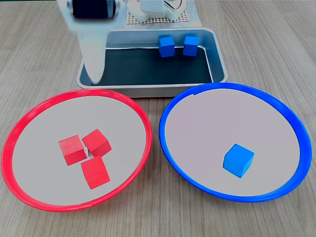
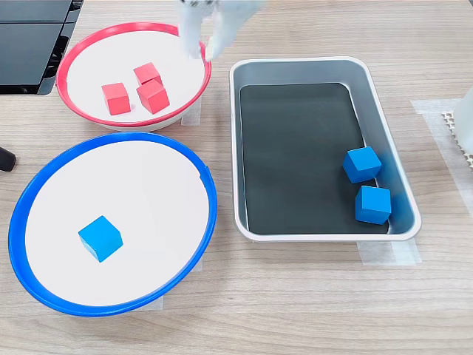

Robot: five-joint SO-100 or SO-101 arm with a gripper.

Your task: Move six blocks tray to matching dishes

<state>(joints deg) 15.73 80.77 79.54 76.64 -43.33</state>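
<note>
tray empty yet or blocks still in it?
Not empty. Two blue blocks still sit on the dark bottom of the tray, near one end, in both fixed views. No red ones in it.

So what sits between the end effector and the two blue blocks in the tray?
Nothing: in a fixed view, bare dark tray bottom separates the end effector from the two blue blocks.
</note>
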